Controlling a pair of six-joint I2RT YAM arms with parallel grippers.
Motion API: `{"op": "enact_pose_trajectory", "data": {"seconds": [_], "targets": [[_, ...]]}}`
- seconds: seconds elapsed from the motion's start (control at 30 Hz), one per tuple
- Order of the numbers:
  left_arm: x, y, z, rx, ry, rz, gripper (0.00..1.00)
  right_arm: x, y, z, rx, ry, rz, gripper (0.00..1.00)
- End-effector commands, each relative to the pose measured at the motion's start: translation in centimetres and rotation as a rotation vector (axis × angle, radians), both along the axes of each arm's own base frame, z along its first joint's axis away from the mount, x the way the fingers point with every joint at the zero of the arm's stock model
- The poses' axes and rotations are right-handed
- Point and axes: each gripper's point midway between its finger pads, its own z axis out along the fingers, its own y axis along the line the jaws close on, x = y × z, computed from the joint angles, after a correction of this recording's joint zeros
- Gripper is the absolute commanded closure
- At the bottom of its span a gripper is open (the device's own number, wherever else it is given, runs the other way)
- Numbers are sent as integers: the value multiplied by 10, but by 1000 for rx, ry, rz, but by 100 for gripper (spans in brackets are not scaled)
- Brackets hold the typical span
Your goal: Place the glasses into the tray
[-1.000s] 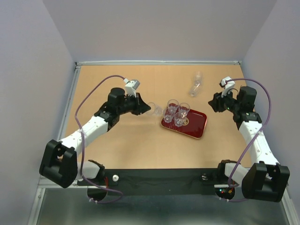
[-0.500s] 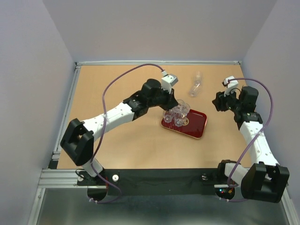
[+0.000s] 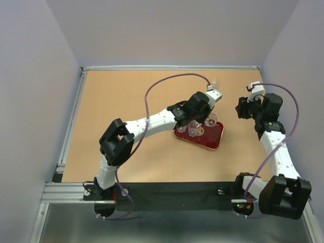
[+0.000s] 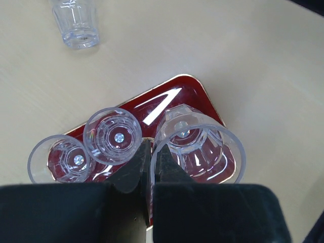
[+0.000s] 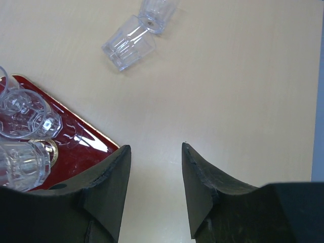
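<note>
The dark red tray [image 3: 212, 137] lies right of centre on the table. My left gripper [image 4: 151, 152] is shut on the rim of a clear glass [image 4: 198, 146], one finger inside and one outside, holding it upright over the tray's [image 4: 174, 93] far end. Two more glasses [image 4: 112, 135] [image 4: 61, 158] stand on the tray beside it. From above, the left gripper [image 3: 206, 117] and its glass [image 3: 211, 120] sit over the tray's back edge. My right gripper [image 5: 154, 149] is open and empty above bare table, just right of the tray [image 5: 83, 144]; its place from above is [image 3: 242, 109].
Two glasses lie on their sides on the table beyond the tray [image 5: 129, 43] [image 5: 158, 10]; one of them shows in the left wrist view [image 4: 76, 23]. The left arm [image 3: 152, 121] stretches diagonally across the middle. Grey walls close in the table on three sides.
The left arm has swung right, carrying its glass from left of the tray to over the tray. The right gripper has drawn back slightly and its jaws have widened a little.
</note>
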Motion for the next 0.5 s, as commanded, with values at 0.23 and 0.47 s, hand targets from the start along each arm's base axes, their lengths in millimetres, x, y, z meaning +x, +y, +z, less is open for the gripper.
{"op": "enact_pose_trajectory", "data": {"seconds": [0.23, 0.47], "targets": [[13, -29, 9, 105, -155, 13, 100, 5, -11, 15, -1, -71, -54, 50], [21, -37, -12, 173, -181, 24, 100, 5, -14, 16, -3, -75, -66, 50]]}}
